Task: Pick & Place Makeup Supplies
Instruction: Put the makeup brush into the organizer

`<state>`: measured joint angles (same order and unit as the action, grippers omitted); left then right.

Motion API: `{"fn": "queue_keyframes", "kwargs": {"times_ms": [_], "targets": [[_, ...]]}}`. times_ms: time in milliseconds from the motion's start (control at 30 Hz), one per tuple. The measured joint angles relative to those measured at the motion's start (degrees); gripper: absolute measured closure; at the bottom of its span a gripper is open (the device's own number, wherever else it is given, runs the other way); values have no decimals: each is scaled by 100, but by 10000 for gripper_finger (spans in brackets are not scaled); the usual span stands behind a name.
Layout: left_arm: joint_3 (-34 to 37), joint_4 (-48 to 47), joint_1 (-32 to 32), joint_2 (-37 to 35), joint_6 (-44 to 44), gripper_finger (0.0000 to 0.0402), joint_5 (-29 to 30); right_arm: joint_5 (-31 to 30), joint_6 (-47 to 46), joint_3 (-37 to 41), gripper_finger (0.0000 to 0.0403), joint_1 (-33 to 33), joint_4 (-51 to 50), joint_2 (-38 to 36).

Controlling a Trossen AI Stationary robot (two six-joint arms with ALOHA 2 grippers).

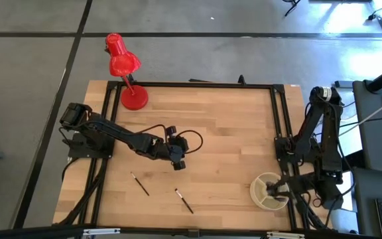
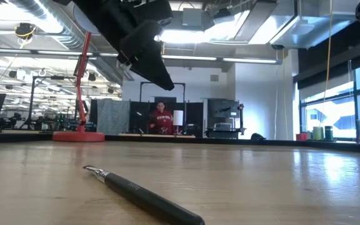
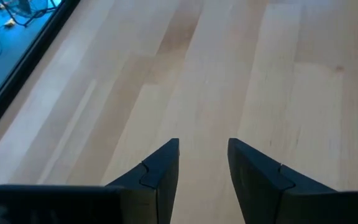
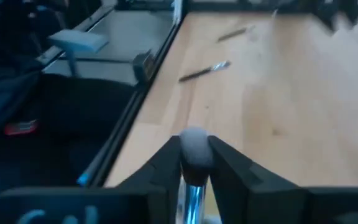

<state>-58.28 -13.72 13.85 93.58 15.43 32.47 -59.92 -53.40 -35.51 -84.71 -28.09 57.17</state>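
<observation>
Right gripper clamped on brush above bowl at table's right edge: release next; left gripper open mid-table.

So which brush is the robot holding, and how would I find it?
Look at the round cream bowl near the table's right front corner. The right end effector is above it, shut on a brush. Unlike the two brushes lying flat on the wood, this one has a fluffy grey tip and a shiny handle.

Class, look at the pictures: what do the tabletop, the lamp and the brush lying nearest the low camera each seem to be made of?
Tabletop: pale wood planks, smooth finish; grain and seams show. Lamp: bright red, probably painted metal or plastic; an even, slightly glossy colour. Brush: matte black handle, plastic or painted wood, with a shiny, seemingly metal collar by the tip.
</observation>
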Motion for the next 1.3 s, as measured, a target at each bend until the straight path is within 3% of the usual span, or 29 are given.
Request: {"fn": "queue_keyframes", "kwargs": {"times_ms": [233, 400, 633, 733, 867, 933, 1067, 1167, 1300], "targets": [[0, -22, 23, 0, -179, 268, -257, 295, -232, -6, 297, 0, 80, -112], [0, -31, 164, 0, -629, 268, -762, 1121, -1131, -15, 296, 12, -260, -219], [0, -28, 346, 0, -1046, 268, -808, 2001, -2092, -17, 295, 250, -598, -283], [0, -28, 372, 0, -1184, 268, -834, 1755, -1838, -227, 295, 295, -702, -428], [2, -88, 380, -30, -1647, 268, -1207, 953, -968, -777, 295, 295, -847, -664], [2, -187, 380, -31, -1772, 268, -1697, 286, -456, -1052, 295, 295, -843, -775], [4, -256, 385, 42, -1787, 268, -3212, -1071, 139, -1307, 295, 372, -865, -870], [7, -298, 535, 135, -1746, 268, -3776, -1233, 264, -1307, 295, 535, -870, -890], [4, -280, 886, 351, -2034, 268, -3844, -1052, 22, -1291, 295, 810, -992, -814]]}}
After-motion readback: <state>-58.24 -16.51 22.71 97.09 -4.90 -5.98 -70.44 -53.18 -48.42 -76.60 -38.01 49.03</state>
